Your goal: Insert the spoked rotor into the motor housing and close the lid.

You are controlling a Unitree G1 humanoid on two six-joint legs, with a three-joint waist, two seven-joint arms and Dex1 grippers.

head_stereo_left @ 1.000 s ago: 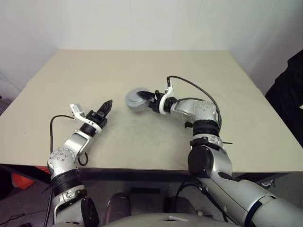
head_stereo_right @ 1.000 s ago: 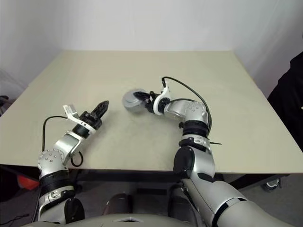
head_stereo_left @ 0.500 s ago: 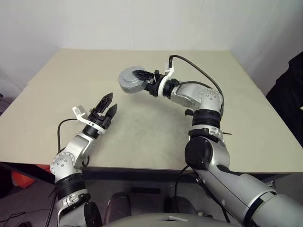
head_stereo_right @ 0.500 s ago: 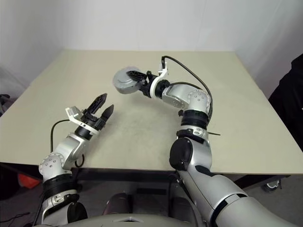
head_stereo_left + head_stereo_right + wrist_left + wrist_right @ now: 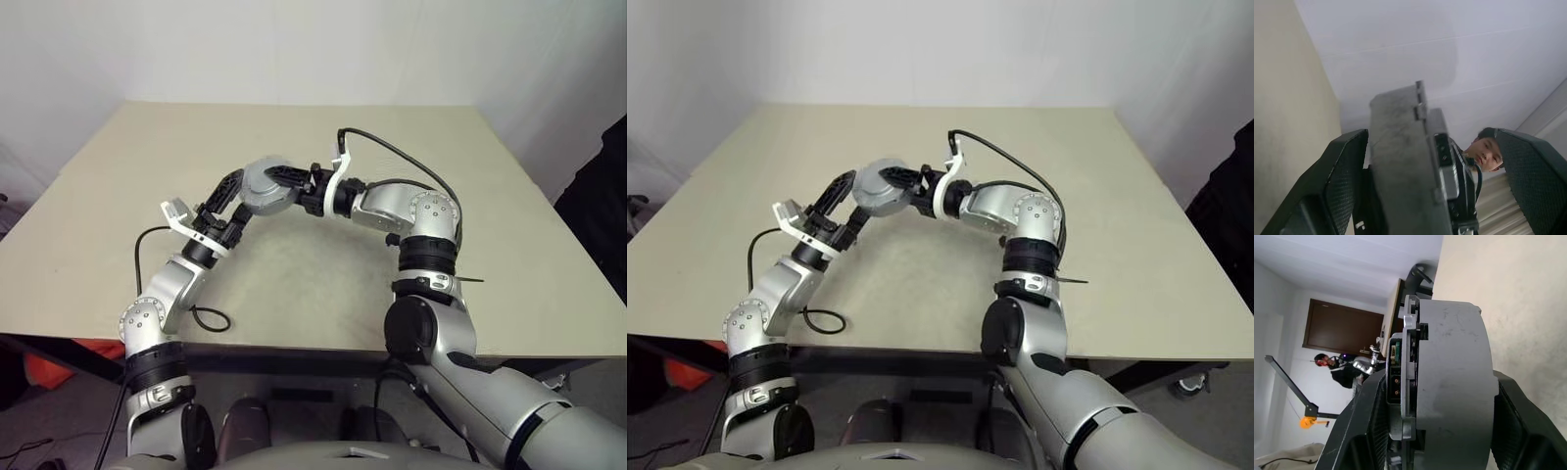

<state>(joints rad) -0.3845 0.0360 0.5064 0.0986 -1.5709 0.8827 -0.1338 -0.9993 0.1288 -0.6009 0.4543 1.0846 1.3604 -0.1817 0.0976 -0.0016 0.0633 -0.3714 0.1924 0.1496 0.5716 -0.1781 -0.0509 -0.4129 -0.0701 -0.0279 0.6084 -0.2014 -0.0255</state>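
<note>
The motor housing (image 5: 263, 183), a round grey metal cup, hangs edge-on in the air over the table's middle. My right gripper (image 5: 282, 185) is shut on it, one black finger (image 5: 1364, 431) on each side. A thinner plate (image 5: 1406, 357) lies against one face of it; I cannot tell whether that is the lid. My left gripper (image 5: 236, 203) is open, and its two fingers (image 5: 1334, 181) straddle the housing (image 5: 1400, 161) from the left. The spoked rotor is out of view.
The beige table (image 5: 294, 284) reaches the white walls at the back. A black cable (image 5: 201, 318) from my left arm lies near the table's front edge. A person (image 5: 1488, 152) stands in the background of both wrist views.
My right gripper lifted the housing off the table and brought it left. My left gripper opened, rose and moved right until its fingers came around the housing.
</note>
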